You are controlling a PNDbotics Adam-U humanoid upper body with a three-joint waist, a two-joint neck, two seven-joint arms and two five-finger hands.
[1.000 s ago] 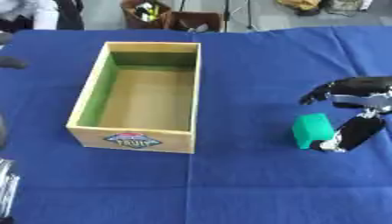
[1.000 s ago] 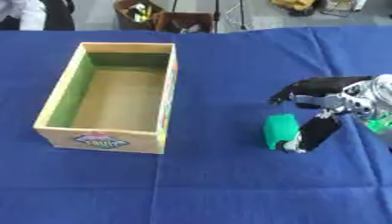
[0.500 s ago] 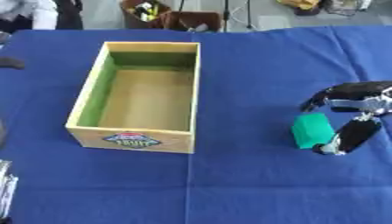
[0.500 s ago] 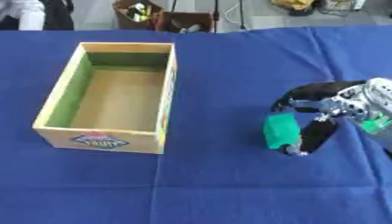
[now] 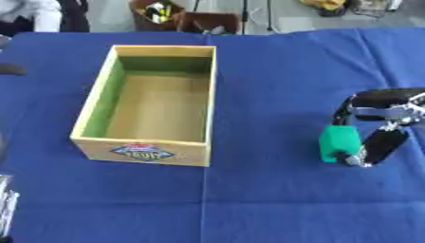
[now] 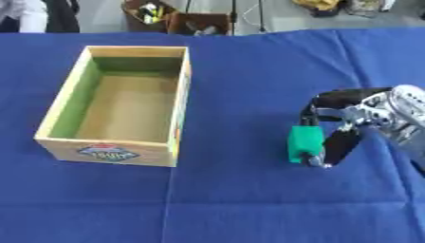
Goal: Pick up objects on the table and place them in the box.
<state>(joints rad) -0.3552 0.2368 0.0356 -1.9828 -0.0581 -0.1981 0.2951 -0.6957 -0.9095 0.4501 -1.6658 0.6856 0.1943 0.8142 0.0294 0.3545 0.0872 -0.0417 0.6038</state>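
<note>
A: What lies left?

B: The box (image 5: pixel 149 102) stands open and empty on the blue table (image 5: pixel 265 199).

A: And right?

B: The green block (image 6: pixel 305 141) sits well apart from it, the right hand (image 6: pixel 353 121) curled round it, thumb below. I'd lift it clear of the rim before crossing over.

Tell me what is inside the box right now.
The box shows only its bare brown floor and green inner left wall; nothing lies in it. The strip behind the near wall is hidden. The green block is outside, in the right hand.
</note>
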